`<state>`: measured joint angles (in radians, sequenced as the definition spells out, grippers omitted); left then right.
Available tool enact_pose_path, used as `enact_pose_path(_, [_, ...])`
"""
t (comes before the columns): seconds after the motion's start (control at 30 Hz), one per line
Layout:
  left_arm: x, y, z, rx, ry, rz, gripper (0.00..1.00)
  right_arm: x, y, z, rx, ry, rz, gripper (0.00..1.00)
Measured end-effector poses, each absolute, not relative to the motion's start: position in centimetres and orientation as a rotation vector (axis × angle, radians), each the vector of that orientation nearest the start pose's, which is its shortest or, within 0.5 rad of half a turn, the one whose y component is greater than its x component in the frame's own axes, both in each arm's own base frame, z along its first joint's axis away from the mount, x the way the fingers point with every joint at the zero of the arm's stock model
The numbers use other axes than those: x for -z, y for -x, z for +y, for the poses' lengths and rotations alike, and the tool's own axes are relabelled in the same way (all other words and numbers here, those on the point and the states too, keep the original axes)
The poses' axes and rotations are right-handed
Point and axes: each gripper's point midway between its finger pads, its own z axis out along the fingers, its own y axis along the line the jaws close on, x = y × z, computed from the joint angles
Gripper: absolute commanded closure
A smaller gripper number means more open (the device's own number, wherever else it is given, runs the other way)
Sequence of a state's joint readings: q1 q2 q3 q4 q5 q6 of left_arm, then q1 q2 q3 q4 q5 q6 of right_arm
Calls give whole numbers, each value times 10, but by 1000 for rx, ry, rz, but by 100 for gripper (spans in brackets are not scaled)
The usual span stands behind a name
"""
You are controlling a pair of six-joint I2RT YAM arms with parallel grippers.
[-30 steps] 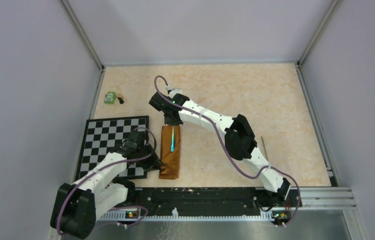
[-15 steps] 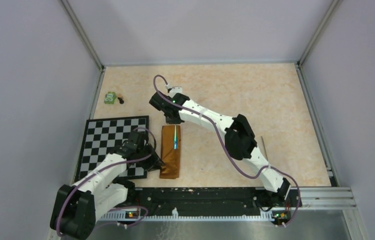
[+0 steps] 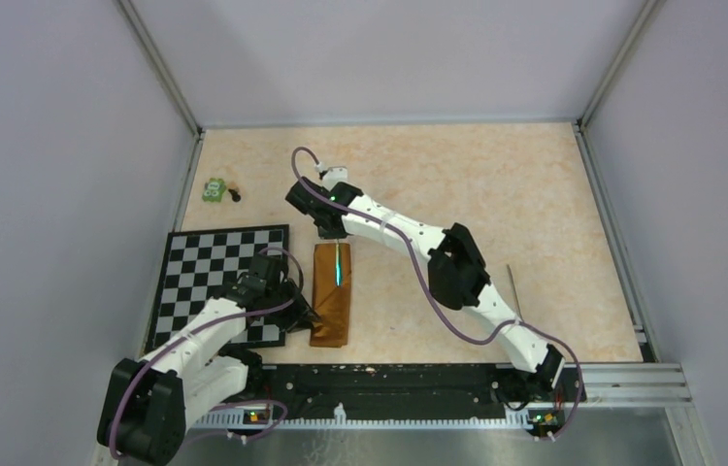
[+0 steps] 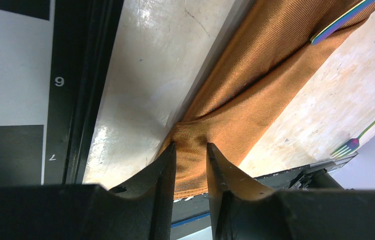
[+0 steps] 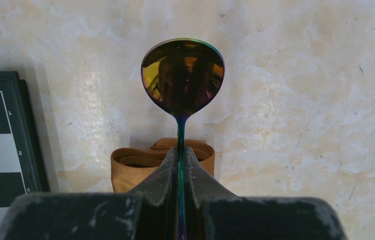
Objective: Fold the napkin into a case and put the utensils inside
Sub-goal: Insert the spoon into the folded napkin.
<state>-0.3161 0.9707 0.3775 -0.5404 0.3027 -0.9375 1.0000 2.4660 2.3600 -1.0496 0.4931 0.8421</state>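
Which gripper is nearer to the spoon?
Right. The right gripper is shut on the spoon at its handle; the left gripper rests part open on the edge of the case, apart from the spoon.

Digits on the mat's rim
The mat [image 4: 10,65] carries "6" and "7" on its dark border; other border digits are too small to read.

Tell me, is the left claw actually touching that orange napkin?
Touching. The left wrist view shows the left claw part open on a bunched fold of the napkin, with the cloth in the gap between its two sides.
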Motion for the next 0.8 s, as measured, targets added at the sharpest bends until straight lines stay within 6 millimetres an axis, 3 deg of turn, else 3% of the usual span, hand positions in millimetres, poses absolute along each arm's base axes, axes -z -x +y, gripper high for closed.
enact_pose_path(0.23, [-24,-148,-138,733,784,2765,64,-84,-349,433,-44,64,2480,100])
enact_pose_path(0.53, [-24,-149,-138,736,784,2764,64,-80,-340,436,-43,45,2493,100])
enact_pose_path(0.8, [-24,-151,-140,747,786,2763,64,-43,-307,426,57,61,2570,100])
